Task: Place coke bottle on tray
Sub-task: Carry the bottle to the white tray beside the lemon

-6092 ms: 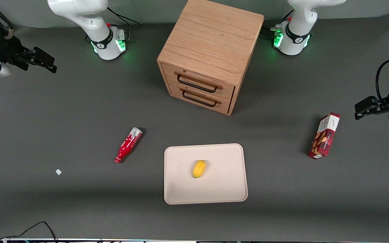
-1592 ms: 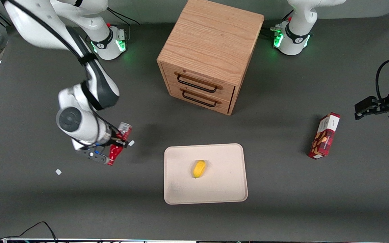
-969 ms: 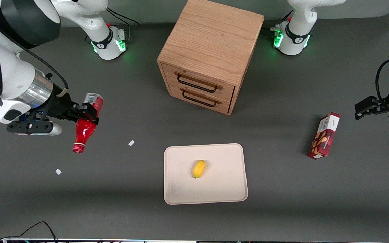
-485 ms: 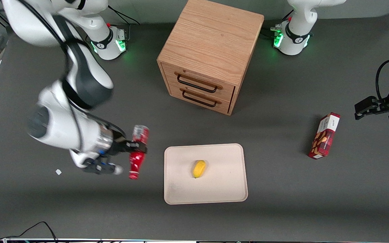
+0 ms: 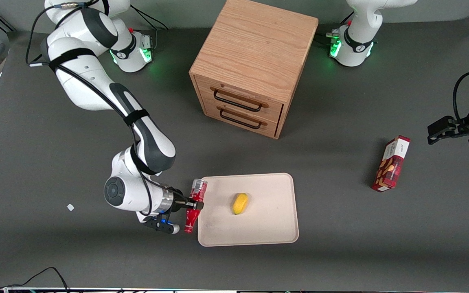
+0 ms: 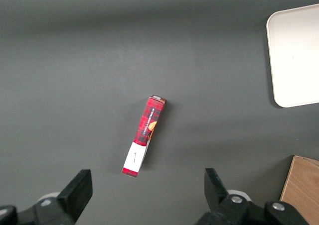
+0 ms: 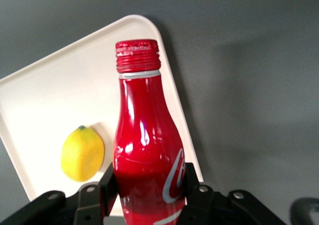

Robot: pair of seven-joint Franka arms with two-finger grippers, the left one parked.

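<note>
My right gripper (image 5: 191, 204) is shut on the coke bottle (image 5: 193, 205), a slim red bottle with white script. It holds the bottle lengthwise at the edge of the beige tray (image 5: 273, 228) that faces the working arm, cap toward the front camera. In the right wrist view the coke bottle (image 7: 147, 150) fills the middle, clamped between the black fingers (image 7: 108, 182), its red cap over the rim of the tray (image 7: 45, 95). A yellow lemon (image 5: 240, 203) lies in the middle of the tray, beside the bottle. The lemon (image 7: 82, 153) also appears in the wrist view.
A wooden two-drawer cabinet (image 5: 250, 65) stands farther from the front camera than the tray. A red snack box (image 5: 391, 163) lies toward the parked arm's end. The snack box (image 6: 144, 136) also shows in the left wrist view. A small white scrap (image 5: 70, 207) lies on the grey table.
The gripper lifted the bottle off the table, swung it out toward the working arm's end, then carried it to the tray's edge. The lemon, tray and box have not moved.
</note>
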